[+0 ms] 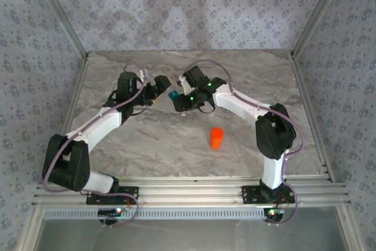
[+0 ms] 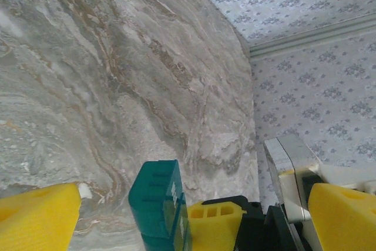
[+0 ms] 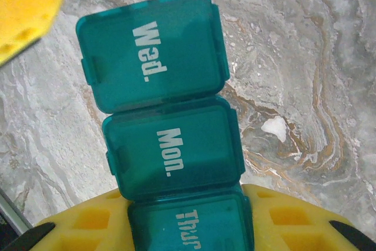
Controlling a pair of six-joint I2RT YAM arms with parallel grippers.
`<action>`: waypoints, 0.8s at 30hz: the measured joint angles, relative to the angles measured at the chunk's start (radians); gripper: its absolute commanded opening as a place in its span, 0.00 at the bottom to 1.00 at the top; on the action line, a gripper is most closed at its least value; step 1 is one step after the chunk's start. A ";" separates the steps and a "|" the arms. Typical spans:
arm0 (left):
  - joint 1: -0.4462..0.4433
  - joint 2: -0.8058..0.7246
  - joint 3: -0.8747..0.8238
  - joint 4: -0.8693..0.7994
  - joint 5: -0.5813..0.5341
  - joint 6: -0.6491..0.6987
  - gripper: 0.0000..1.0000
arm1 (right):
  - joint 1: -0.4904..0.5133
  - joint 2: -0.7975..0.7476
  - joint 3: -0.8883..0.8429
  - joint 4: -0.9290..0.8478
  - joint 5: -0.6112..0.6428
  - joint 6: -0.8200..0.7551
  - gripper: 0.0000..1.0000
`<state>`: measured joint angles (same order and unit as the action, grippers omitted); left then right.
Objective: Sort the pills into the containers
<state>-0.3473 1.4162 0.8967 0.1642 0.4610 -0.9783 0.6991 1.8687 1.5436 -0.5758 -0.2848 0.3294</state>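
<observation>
Glossy teal square-lidded pill box (image 3: 170,145) pinched in the right pincer (image 3: 191,221); left pincer (image 2: 191,218) spread wide, empty.

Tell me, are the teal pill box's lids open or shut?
Shut. All three lids of the pill box, Wed, Mon and Thur, lie flat on their compartments.

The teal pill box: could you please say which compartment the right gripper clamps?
The Thur. compartment, at the end of the pill box between the yellow fingers; Mon. and Wed. stick out beyond them.

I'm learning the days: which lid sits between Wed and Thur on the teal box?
The Mon lid of the teal box, in the right wrist view.
</observation>
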 measured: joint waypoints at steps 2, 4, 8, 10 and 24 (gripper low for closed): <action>-0.008 0.006 0.000 0.013 0.000 -0.010 0.99 | 0.000 0.000 0.006 0.004 -0.001 0.005 0.30; -0.015 0.011 0.004 0.019 0.000 -0.019 0.99 | 0.000 0.001 0.013 0.005 -0.001 0.007 0.30; -0.026 0.012 0.007 0.032 0.000 -0.031 0.99 | 0.000 0.005 0.021 0.008 -0.001 0.016 0.30; -0.029 0.012 0.008 0.040 0.000 -0.038 0.99 | 0.000 0.010 0.023 0.008 -0.002 0.022 0.30; -0.035 0.012 0.012 0.072 0.000 -0.063 0.99 | 0.000 0.033 0.040 0.026 -0.020 0.046 0.29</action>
<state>-0.3820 1.4281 0.9089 0.2363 0.4606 -1.0416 0.6991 1.9015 1.5833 -0.5499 -0.3050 0.3752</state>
